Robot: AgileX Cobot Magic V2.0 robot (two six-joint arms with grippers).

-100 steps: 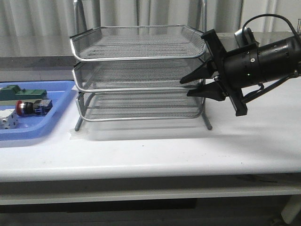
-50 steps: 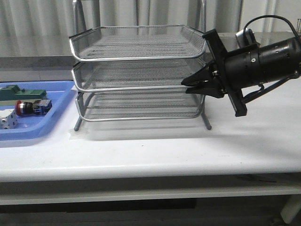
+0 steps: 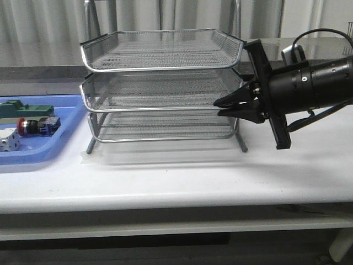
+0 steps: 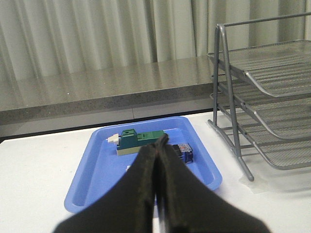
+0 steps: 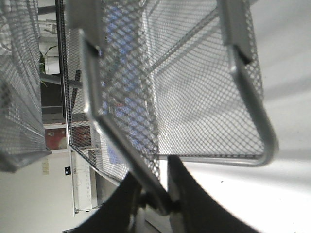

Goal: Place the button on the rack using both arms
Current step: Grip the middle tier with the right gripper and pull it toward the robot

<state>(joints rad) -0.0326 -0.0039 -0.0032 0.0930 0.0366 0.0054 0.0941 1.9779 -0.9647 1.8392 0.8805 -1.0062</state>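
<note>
The button (image 3: pixel 36 126), with red head and blue rear block, lies in the blue tray at the left. Its blue block shows in the left wrist view (image 4: pixel 184 153), just beyond my fingers. The silver three-tier rack (image 3: pixel 160 83) stands mid-table. It also shows in the left wrist view (image 4: pixel 262 97). My right gripper (image 3: pixel 218 107) is shut on the right-hand rim of the rack's middle tier. In the right wrist view the rim (image 5: pixel 146 170) runs between the fingers of the right gripper (image 5: pixel 158 194). My left gripper (image 4: pixel 163 141) is shut and empty, short of the tray. The left arm is outside the front view.
The blue tray (image 3: pixel 60 144) also holds a green block (image 3: pixel 25 109) and a white cube (image 3: pixel 10 142). The green block also shows in the left wrist view (image 4: pixel 141 140). A grey counter and curtains run behind the table.
My right gripper's jaws have closed from open onto the rack's middle-tier rim, and the arm has levelled and dropped slightly. The rack stands where it was.
</note>
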